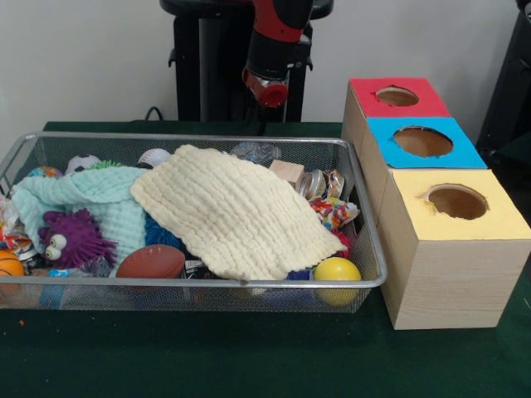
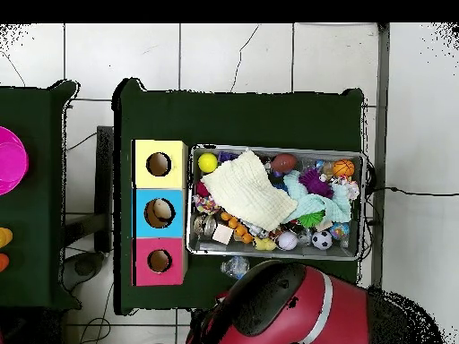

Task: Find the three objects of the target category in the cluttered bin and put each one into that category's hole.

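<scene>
The yellow ball lay at the bin's front corner, at 5 o'clock from the cream cloth. It looked light, smooth and firm; a grasp across its widest part seemed best. The state of the jaws could not be determined.

Even, bright indoor light; soft shadows under the wire bin; mild blur.

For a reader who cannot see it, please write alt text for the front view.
A wire mesh bin holds toys under a cream knitted cloth and a mint cloth. Beside it stand three wooden boxes with round holes, topped yellow, blue and red.
</scene>
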Motion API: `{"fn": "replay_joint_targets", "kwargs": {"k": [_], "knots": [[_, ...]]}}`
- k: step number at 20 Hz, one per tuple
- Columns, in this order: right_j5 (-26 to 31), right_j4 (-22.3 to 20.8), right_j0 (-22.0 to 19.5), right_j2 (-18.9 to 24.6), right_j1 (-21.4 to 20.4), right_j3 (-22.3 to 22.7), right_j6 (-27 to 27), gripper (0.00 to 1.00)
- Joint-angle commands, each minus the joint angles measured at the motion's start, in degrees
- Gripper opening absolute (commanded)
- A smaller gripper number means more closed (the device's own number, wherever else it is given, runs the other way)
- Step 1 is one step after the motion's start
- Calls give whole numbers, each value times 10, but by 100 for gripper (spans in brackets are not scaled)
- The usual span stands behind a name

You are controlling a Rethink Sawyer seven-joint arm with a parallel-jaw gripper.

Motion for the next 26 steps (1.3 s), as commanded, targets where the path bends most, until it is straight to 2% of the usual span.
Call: {"fn": "replay_joint_targets", "kwargs": {"k": [1, 8, 14, 18, 26], "knots": [[84, 24, -5, 57, 165, -163, 166, 100], [87, 34, 2, 51, 181, -184, 161, 100], [99, 39, 0, 54, 213, -221, 149, 100], [103, 34, -1, 55, 232, -245, 146, 100], [106, 26, 5, 58, 250, -264, 145, 100]]}}
